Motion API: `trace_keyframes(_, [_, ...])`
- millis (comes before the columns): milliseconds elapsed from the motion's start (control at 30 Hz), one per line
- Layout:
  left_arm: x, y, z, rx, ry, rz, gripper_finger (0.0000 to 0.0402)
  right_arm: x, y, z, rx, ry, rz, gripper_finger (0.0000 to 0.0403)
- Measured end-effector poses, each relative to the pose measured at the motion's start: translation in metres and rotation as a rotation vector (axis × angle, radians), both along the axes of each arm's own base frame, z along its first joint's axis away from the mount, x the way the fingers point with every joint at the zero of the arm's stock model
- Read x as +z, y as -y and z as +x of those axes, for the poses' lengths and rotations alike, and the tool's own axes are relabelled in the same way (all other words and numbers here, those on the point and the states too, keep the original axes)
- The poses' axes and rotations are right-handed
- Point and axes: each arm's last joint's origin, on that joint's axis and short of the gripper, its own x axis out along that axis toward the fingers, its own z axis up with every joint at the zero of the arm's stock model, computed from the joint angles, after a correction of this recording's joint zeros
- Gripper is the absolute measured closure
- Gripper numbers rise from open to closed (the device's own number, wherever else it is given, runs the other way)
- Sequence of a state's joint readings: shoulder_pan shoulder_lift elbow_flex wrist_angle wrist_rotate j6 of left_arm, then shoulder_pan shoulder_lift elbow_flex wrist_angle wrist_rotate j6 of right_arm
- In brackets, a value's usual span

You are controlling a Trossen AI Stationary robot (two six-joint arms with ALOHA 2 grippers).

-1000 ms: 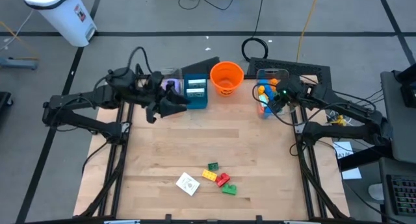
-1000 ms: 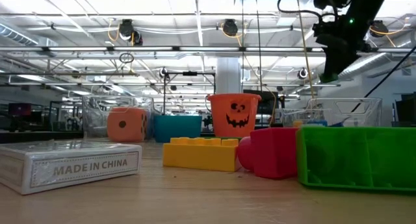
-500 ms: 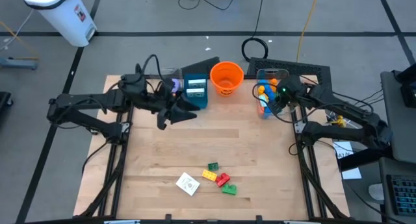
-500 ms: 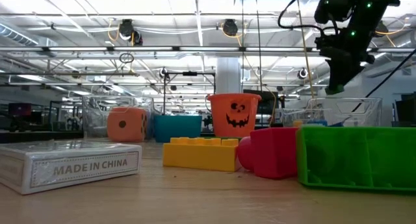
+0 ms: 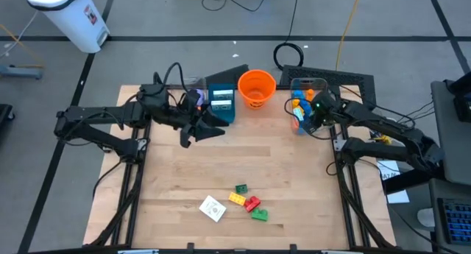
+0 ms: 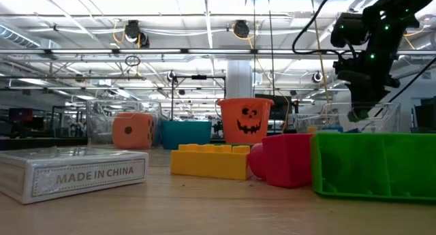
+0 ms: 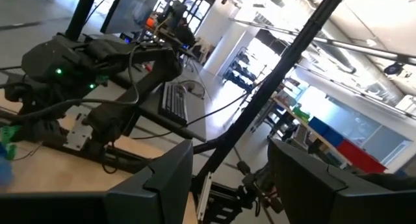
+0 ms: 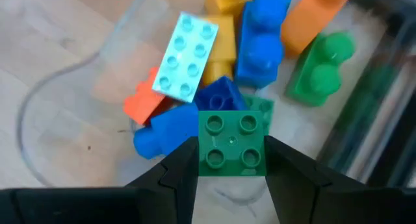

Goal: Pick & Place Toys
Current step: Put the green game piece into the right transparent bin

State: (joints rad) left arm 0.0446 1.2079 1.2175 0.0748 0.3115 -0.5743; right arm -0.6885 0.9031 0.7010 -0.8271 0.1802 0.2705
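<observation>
My right gripper (image 8: 232, 154) is shut on a green four-stud brick (image 8: 232, 141) over the clear bin (image 5: 305, 85) at the table's far right. The bin holds several blue, orange, yellow, green and pale blue bricks (image 8: 257, 36). In the low view this gripper (image 6: 361, 114) stands at the height of the bin's rim. My left gripper (image 5: 213, 129) is open, holds nothing and points level above the far left of the table. More toys lie near the front edge: green, yellow and red bricks (image 5: 248, 202) and a white card box (image 5: 212, 208). My right gripper pinches the green brick by two opposite sides (image 8: 203, 146) between its two fingers. The fingers slant down from above. The brick's studded top faces back toward the wrist. It is lifted clear, just above the bricks in the bin.
An orange bucket (image 5: 257, 88) and a teal box (image 5: 221, 103) stand at the far edge, between the two arms. An orange die (image 6: 133, 131) sits in a clear bin at the far left. The wood (image 5: 243, 158) between the arms and the front pile is bare.
My right gripper has gone down toward the clear bin with the green brick, tipping a little steeper. My left gripper has gone a short way toward the table's right and near side, still open and level.
</observation>
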Motion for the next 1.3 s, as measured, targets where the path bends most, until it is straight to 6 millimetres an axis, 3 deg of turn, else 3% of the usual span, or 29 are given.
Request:
trace_keyframes(633, [0.000, 0.000, 0.000, 0.000, -0.005, -0.005, 0.0195, -0.020, 0.027, -0.003, -0.124, -0.052, 0.079, 0.0256])
trace_keyframes(800, [0.000, 0.000, 0.000, 0.000, -0.005, -0.007, 0.0195, -0.023, 0.030, -0.005, -0.130, -0.068, 0.090, 0.0260])
trace_keyframes(1067, [0.000, 0.000, 0.000, 0.007, -0.006, -0.011, 0.0195, -0.023, 0.033, -0.007, -0.151, -0.068, 0.092, 0.0229])
trace_keyframes(1300, [0.000, 0.000, 0.000, 0.007, -0.006, -0.010, 0.0195, -0.023, 0.035, -0.010, -0.166, -0.068, 0.092, 0.0237])
